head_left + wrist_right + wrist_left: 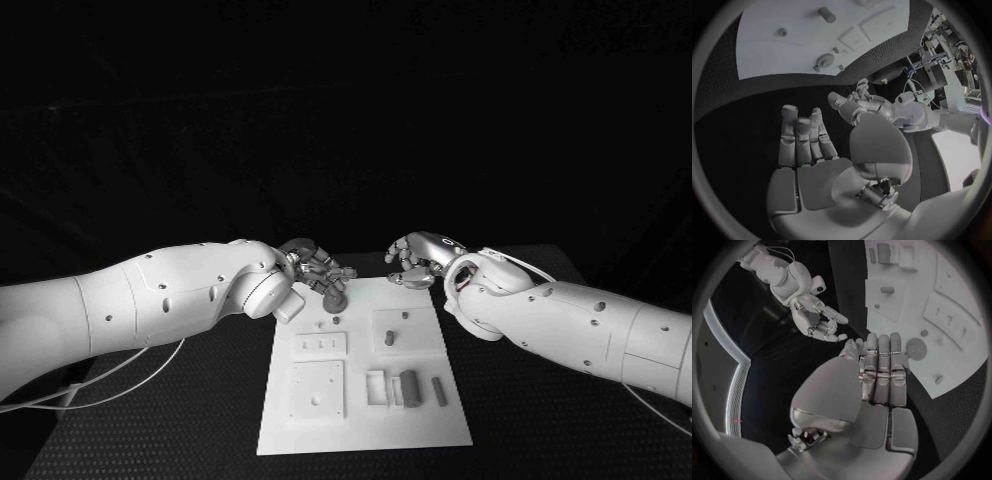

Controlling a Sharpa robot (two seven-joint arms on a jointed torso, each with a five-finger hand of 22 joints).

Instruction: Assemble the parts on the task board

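Looking down from the head camera, I see the white rectangular task board [364, 420] lying lengthwise on the black tabletop [173, 420]. Nearest me on the board sit a square raised plate with small holes [316, 388] and, beside it, white open boxes with a thick grey cylinder and a thin grey rod. Further up are a panel with three short slots [323, 343] and a square plate carrying a short grey peg [405, 316]. Beyond those, near the board's far left corner, a round grey disc-shaped part [916, 348] lies flat on the white surface. My left robot hand [317, 270] hovers over that far left corner, fingers extended side by side and holding nothing; in the left wrist view its fingertips [882, 340] sit just beside the disc, and I cannot tell whether they touch it. My right robot hand [415, 260] hangs at the board's far edge, loosely curled, released and empty.
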